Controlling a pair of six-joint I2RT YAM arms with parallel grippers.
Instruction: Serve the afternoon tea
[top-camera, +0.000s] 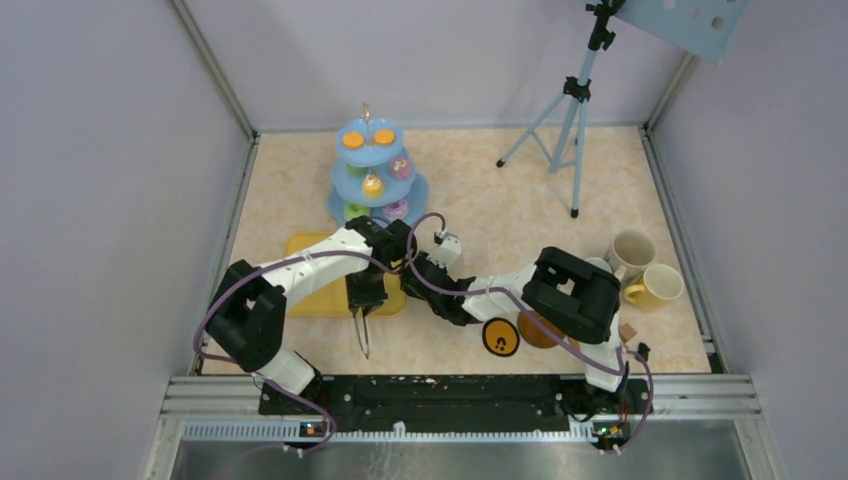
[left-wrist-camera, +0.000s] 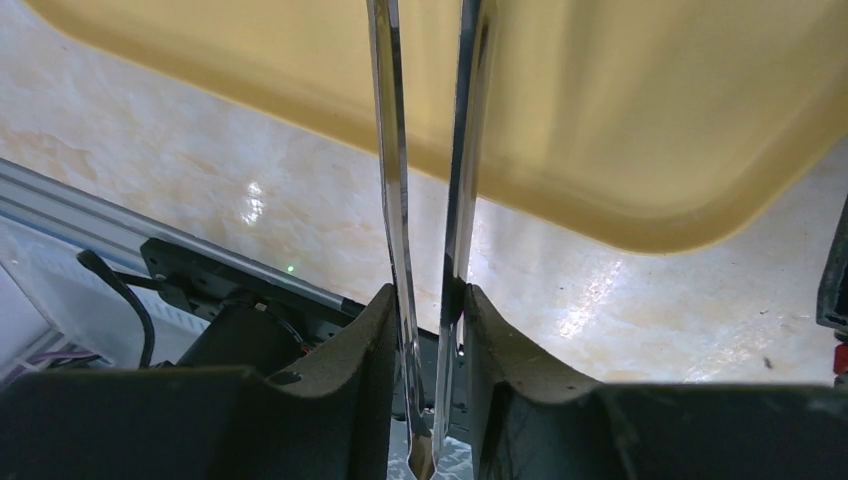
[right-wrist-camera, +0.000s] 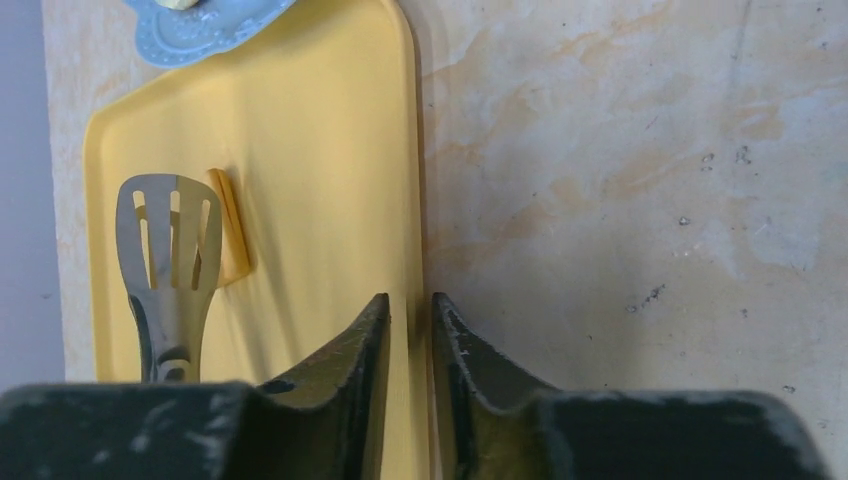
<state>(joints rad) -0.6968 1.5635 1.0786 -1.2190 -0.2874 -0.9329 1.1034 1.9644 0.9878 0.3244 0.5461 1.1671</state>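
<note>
Gripping the tongs (left-wrist-camera: 390, 150) in the left jaws, pinched shut on both metal blades. Holding them low above the near rim of the tray (left-wrist-camera: 640, 120), with bare worktop (left-wrist-camera: 250, 190) beneath. From above: one end of the tongs poking past the tray's near edge, toward the arm bases.

At the right jaws, only a narrow gap, with nothing visibly caught in it. Hovering at the tray's right rim, half over the tray and half over the worktop. Ahead of them, above the tray, a slotted tong head with a thin yellow strip (right-wrist-camera: 228, 225) just beside it; cannot tell what that strip is.

Just beyond the tray's far edge, upright: the stand (top-camera: 375, 170), loaded with pastries (top-camera: 353, 140) on all three tiers. Orange on top, yellow and purple in the middle, green and purple at the bottom.

Well apart, at the right edge of the worktop: mugs (top-camera: 632, 250), upright and close together. Near the right arm: coasters (top-camera: 500, 337), partly hidden by it. At the back right, a tripod (top-camera: 570, 130).
</note>
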